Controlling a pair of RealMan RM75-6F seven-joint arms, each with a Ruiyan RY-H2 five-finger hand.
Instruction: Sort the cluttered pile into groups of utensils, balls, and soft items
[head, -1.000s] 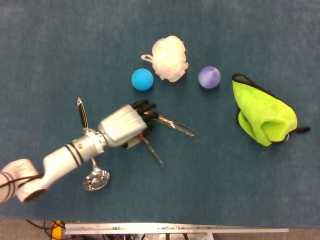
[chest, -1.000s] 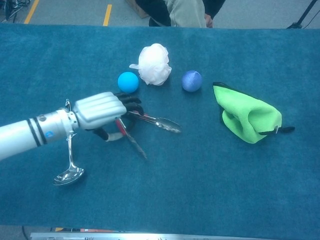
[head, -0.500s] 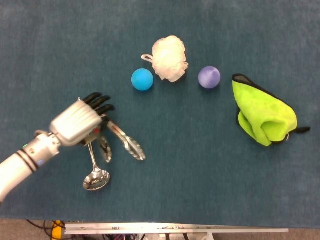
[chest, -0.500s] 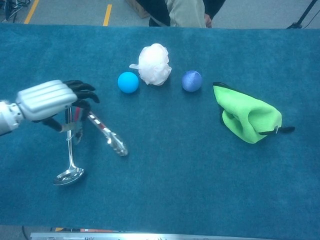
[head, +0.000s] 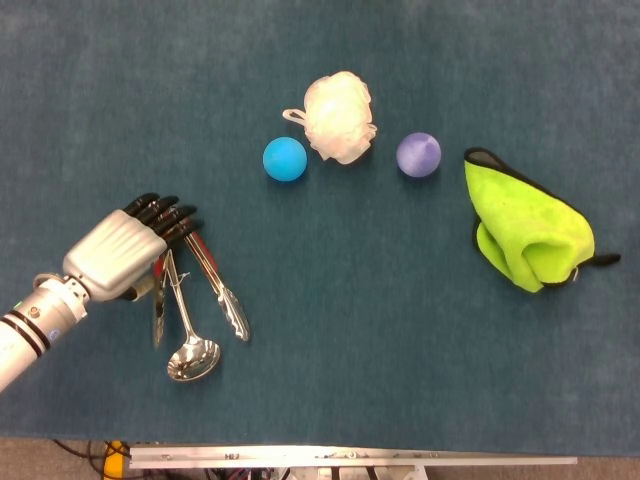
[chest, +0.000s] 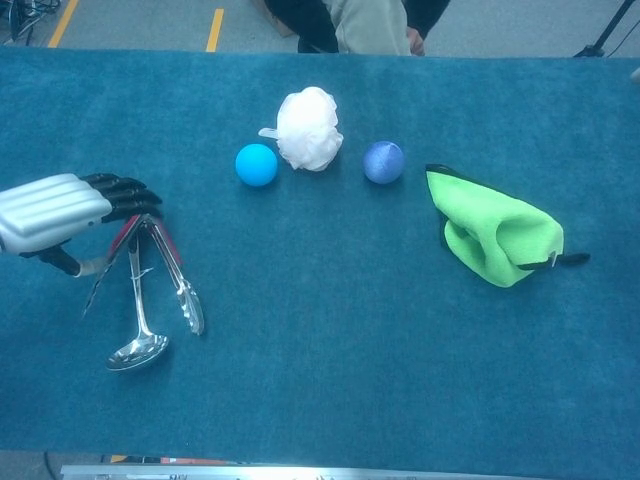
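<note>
Left hand (head: 118, 252) at table's left edge, dark fingers (head: 165, 214) curled together over hinge end of tongs (head: 218, 292); hand opening to let go, tongs resting on table. Tongs' arms splay either side of ladle (head: 188, 340), bowl toward robot. Blue ball (head: 285, 159) just beside white loofah (head: 340, 116); purple ball (head: 418, 154) near it. Green cloth (head: 525, 222) at right, well apart. Teal tabletop (head: 380, 330).
</note>
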